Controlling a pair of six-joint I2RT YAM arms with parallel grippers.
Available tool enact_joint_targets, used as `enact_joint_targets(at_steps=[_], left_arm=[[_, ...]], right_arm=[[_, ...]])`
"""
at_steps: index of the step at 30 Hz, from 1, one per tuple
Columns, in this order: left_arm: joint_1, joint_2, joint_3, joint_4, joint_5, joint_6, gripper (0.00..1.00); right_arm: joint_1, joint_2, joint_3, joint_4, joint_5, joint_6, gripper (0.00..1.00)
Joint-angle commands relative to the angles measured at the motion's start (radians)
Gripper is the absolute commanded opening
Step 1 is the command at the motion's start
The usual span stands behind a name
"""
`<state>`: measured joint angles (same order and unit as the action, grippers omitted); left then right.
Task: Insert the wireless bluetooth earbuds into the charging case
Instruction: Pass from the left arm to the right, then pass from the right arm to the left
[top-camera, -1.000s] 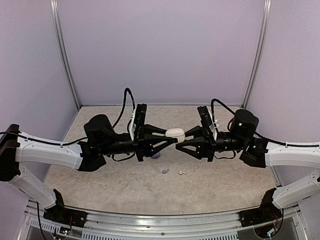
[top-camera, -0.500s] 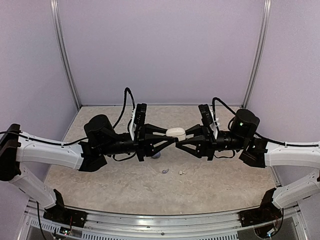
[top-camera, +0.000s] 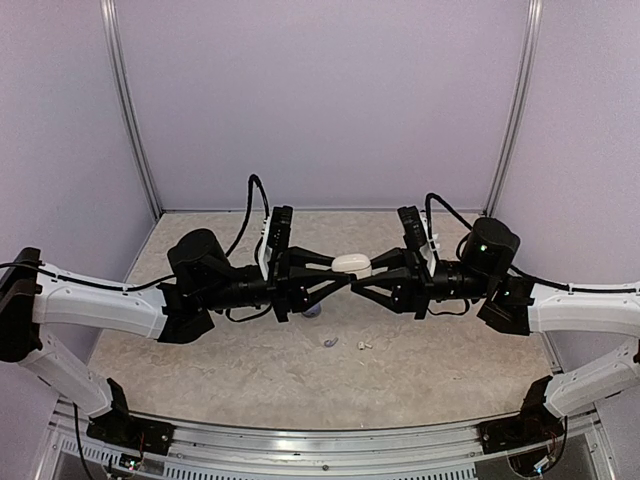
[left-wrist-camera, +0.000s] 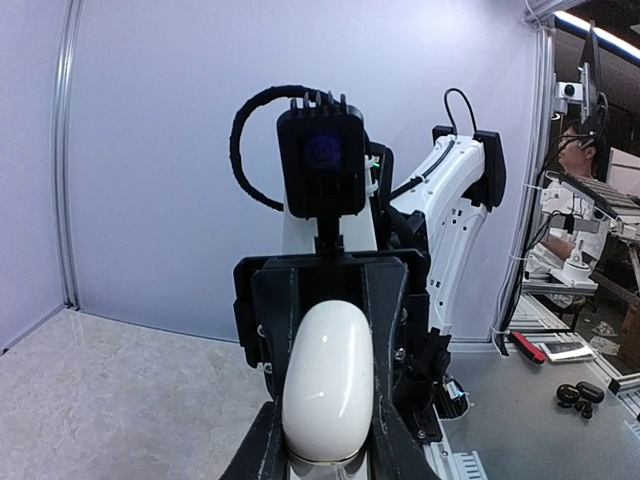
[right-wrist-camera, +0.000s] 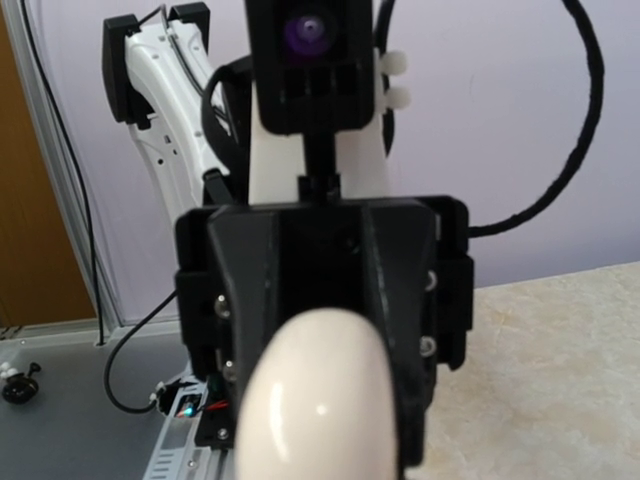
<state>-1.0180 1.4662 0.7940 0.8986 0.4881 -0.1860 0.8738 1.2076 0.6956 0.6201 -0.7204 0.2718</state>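
your left gripper (top-camera: 343, 273) reaches in from the left of the charging case (top-camera: 351, 265) and has it clamped. in the left wrist view its two fingers (left-wrist-camera: 258, 455) press the near end of the smooth white shell on either side, jaws drawn in to the width of the case. the case is closed, lies roughly level, and is held up in the air above the table (top-camera: 450, 365), right between your two arms. on the table below and a little left of the case, a small lilac shape (top-camera: 313, 311) peeks out from under the left gripper, too hidden to name. below the case lies one lilac earbud (top-camera: 328, 342), and just right of that, not touching it, one white earbud (top-camera: 363, 344). both sit outside the case, well beneath it. your right gripper (top-camera: 364, 276) comes in from the right of the case, nose to nose with the left one, its jaws narrowed onto the case's other end. the left wrist view shows its black fingers hugging both sides of the shell with no gap visible.
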Motion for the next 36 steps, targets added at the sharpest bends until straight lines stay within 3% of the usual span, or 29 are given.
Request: enact_joint_targets(at_steps=[1, 3, 8, 13, 24, 30, 36], left_arm=[[-0.002, 0.016, 0.031, 0.000, -0.016, 0.000, 0.01], [-0.002, 0.013, 0.031, -0.006, -0.018, 0.007, 0.03], [-0.001, -0.021, 0.040, -0.090, -0.065, 0.042, 0.33], [-0.001, -0.061, 0.078, -0.169, -0.100, 0.040, 0.49], [0.014, -0.044, 0.131, -0.263, -0.181, 0.017, 0.46], [0.022, -0.070, 0.080, -0.212, 0.029, 0.059, 0.52], [0.022, -0.076, 0.085, -0.270, 0.064, 0.071, 0.49]], right_arm=[[-0.006, 0.004, 0.020, 0.050, -0.031, 0.009, 0.27], [-0.006, 0.004, 0.022, 0.043, -0.030, 0.004, 0.25], [-0.009, -0.005, 0.028, -0.027, -0.018, -0.043, 0.19], [-0.010, -0.021, 0.029, -0.120, 0.011, -0.110, 0.16], [-0.011, -0.043, 0.040, -0.202, 0.007, -0.191, 0.09], [-0.011, -0.044, 0.039, -0.222, 0.037, -0.194, 0.09], [-0.010, -0.042, 0.039, -0.227, 0.027, -0.200, 0.10]])
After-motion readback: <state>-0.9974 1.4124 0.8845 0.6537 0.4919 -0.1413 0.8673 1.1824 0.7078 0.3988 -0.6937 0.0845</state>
